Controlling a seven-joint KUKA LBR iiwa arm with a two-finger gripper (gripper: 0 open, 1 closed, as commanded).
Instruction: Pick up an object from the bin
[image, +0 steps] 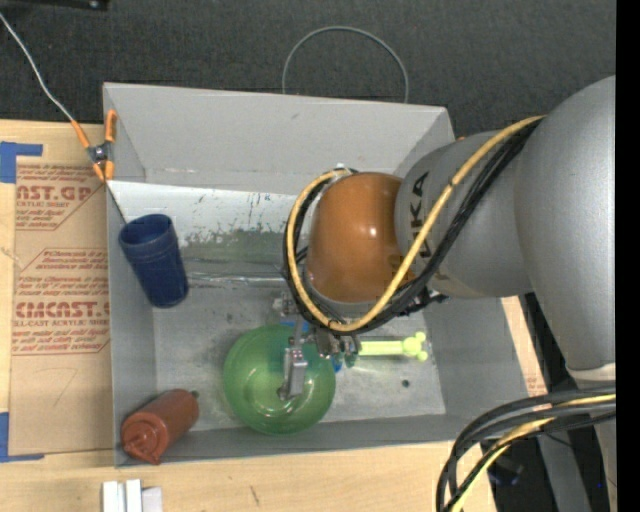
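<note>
Four things are lying in the grey metal bin (250, 140); the gripper (296, 378) is hanging inside the round green plastic bowl (250, 392), down-right of the dark blue plastic cup (155, 260), likely targeting the bowl's wall; can't tell if the gripper's apart or together.

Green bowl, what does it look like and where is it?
The green bowl is round, shiny and looks like see-through plastic. It sits upright, open side up, on the floor of the bin, near the bottom wall of the view, about midway along. The robot arm reaches down into it, hiding part of its right rim.
</note>
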